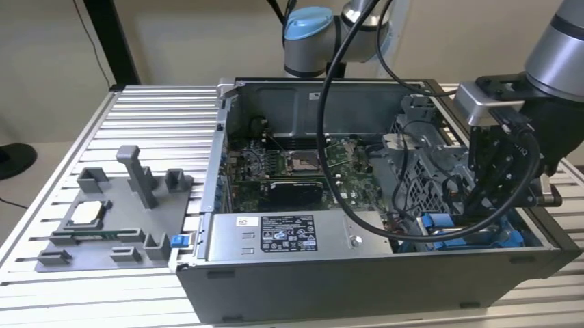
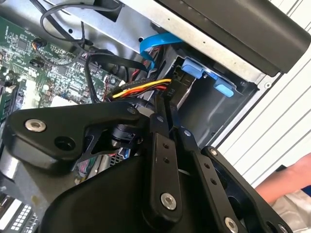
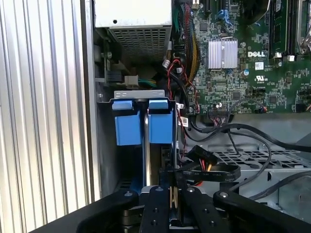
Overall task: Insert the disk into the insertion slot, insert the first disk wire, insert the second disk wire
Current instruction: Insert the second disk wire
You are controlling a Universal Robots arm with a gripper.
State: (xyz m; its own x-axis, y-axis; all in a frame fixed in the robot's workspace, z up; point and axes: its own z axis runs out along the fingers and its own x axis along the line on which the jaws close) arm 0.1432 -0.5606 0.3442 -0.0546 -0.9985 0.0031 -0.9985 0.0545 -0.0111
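Our gripper (image 2: 167,104) pinches a wire plug (image 2: 165,94) by the slot (image 3: 143,121); we'd hold that stiff plug, not its limp wire.

So the open grey metal computer case (image 1: 365,273) sits on the ribbed aluminium table (image 1: 155,116), with a grey plastic parts fixture (image 1: 114,219) off to the exterior view's left of it. Inside the case, the green motherboard (image 1: 292,164) is at the far middle, the grey power supply box (image 1: 283,236) along the near wall, and the blue-railed insertion slot (image 1: 456,229) in the near corner on the exterior view's right. The black gripper (image 1: 493,184) hangs right over that corner.
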